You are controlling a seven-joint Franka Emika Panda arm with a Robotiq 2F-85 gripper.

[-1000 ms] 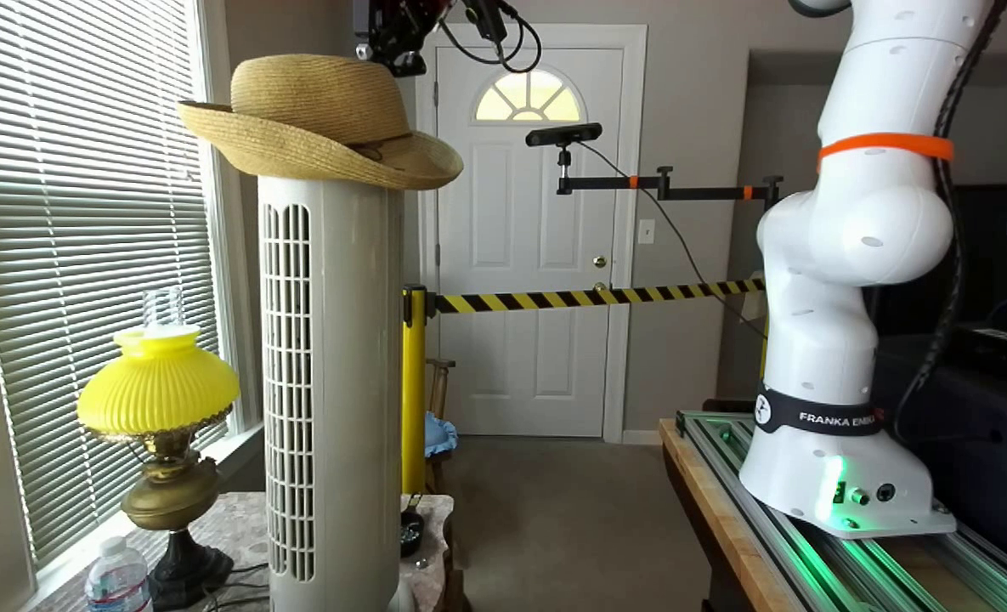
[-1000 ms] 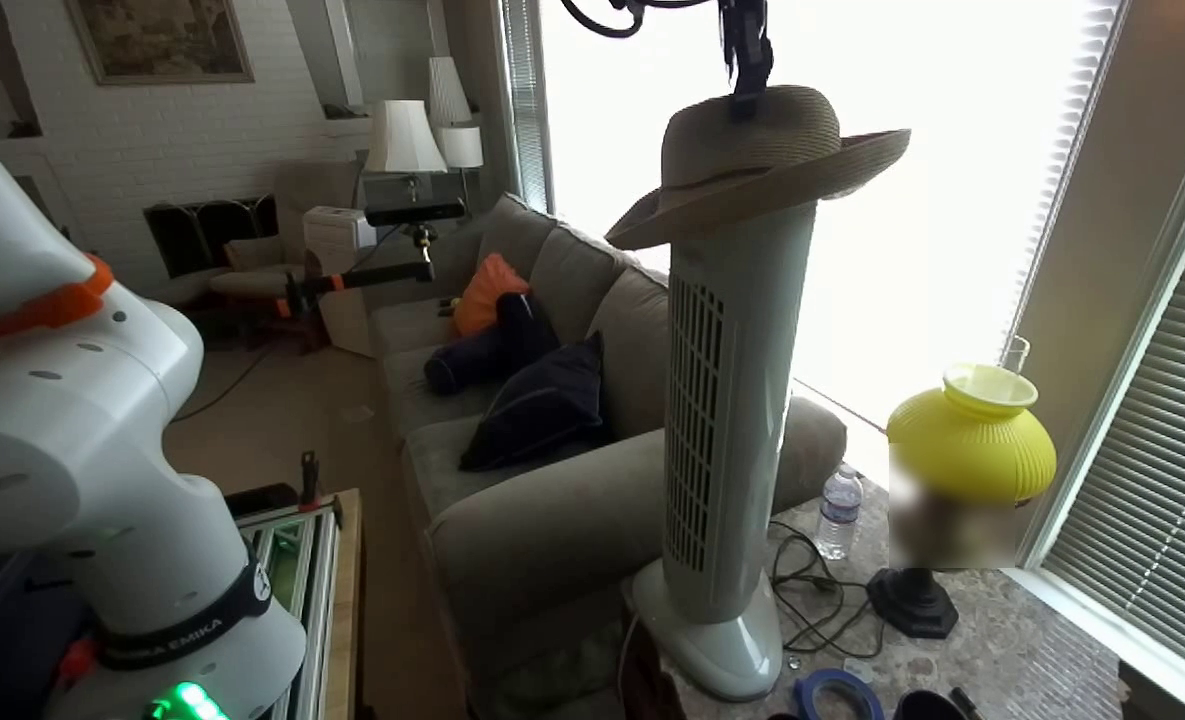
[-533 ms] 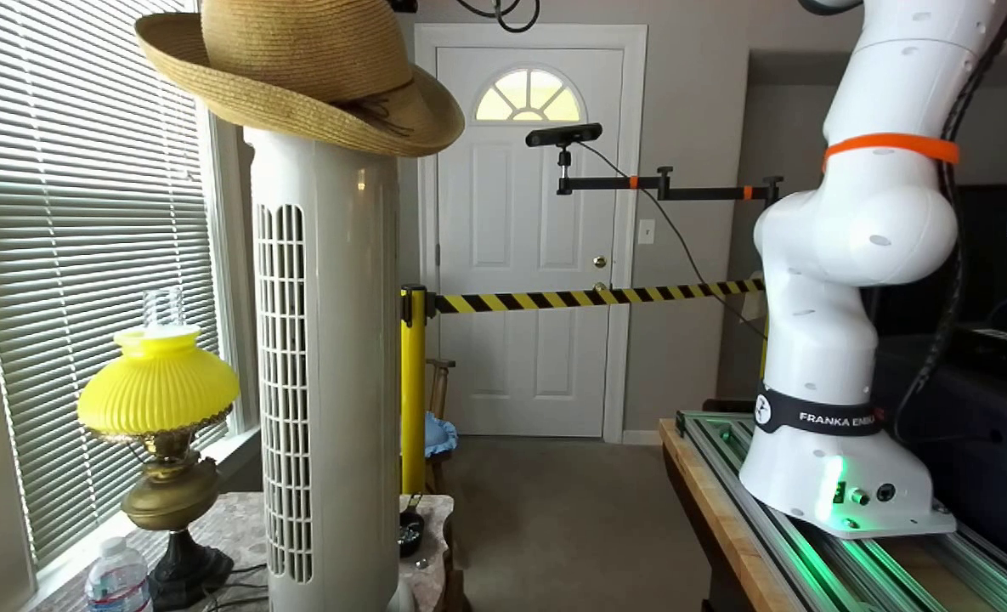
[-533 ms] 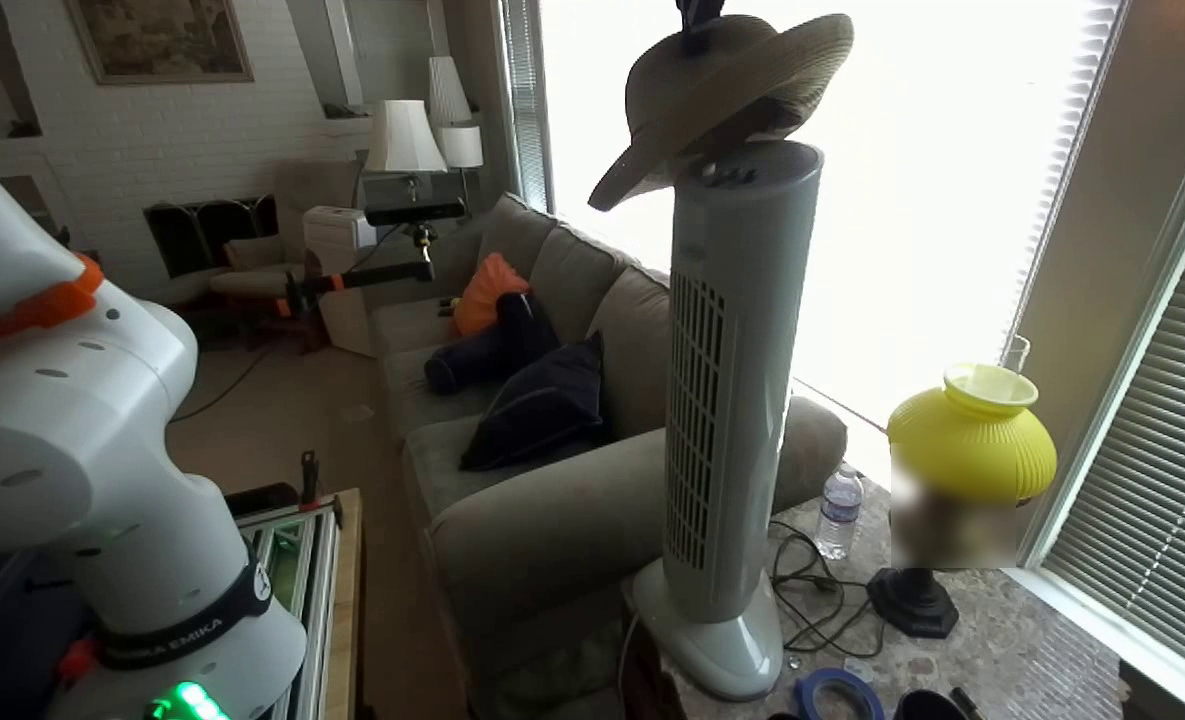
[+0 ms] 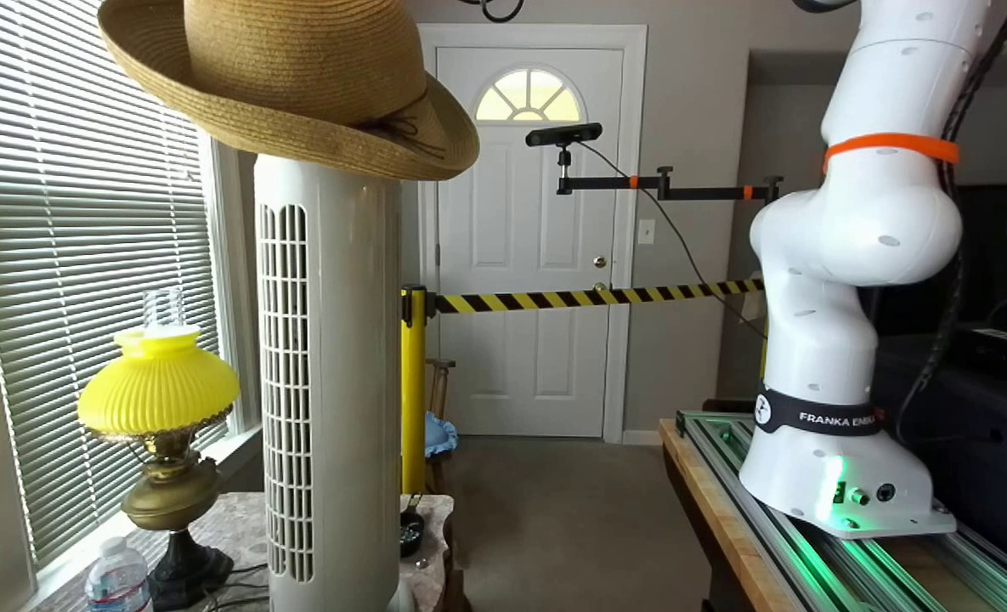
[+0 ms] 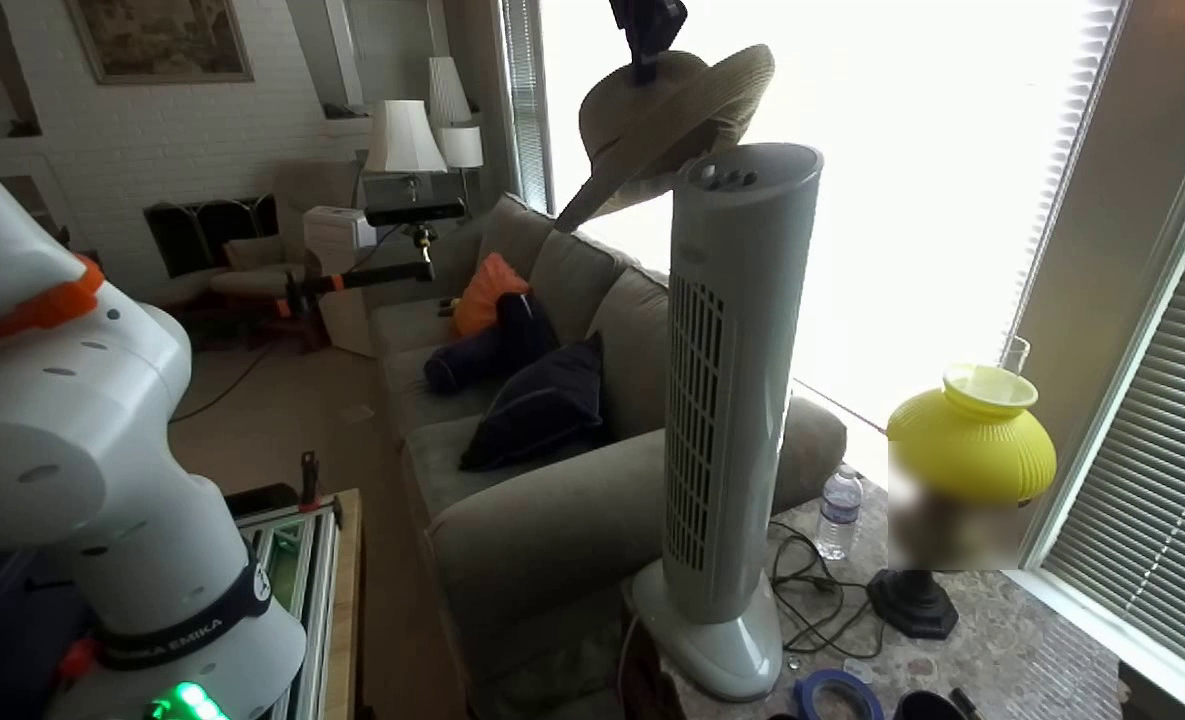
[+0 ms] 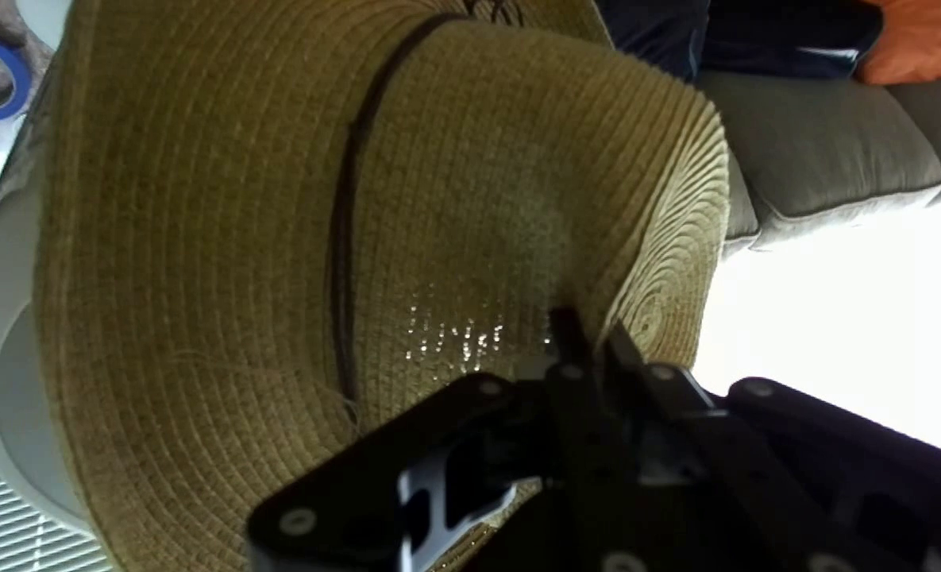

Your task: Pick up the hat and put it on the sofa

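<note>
Your claw grips the hat, already off the fan, leaving you to set it on the sofa, toward seven o'clock in an exterior view.

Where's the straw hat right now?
In an exterior view, the straw hat hangs from the gripper at upper centre, mostly left of the top of the tower fan.

- straw hat takes up most of the wrist view, skinny dark cord running around its crown
- claw is clamped right on a crease in the hat's crown
- past the hat's crown: gray sofa with dark blue pillows and an orange pillow
- off the hat's brim: blue ring, slatted blinds, a pale gray rounded thing partly hidden by it, can't tell what
</note>
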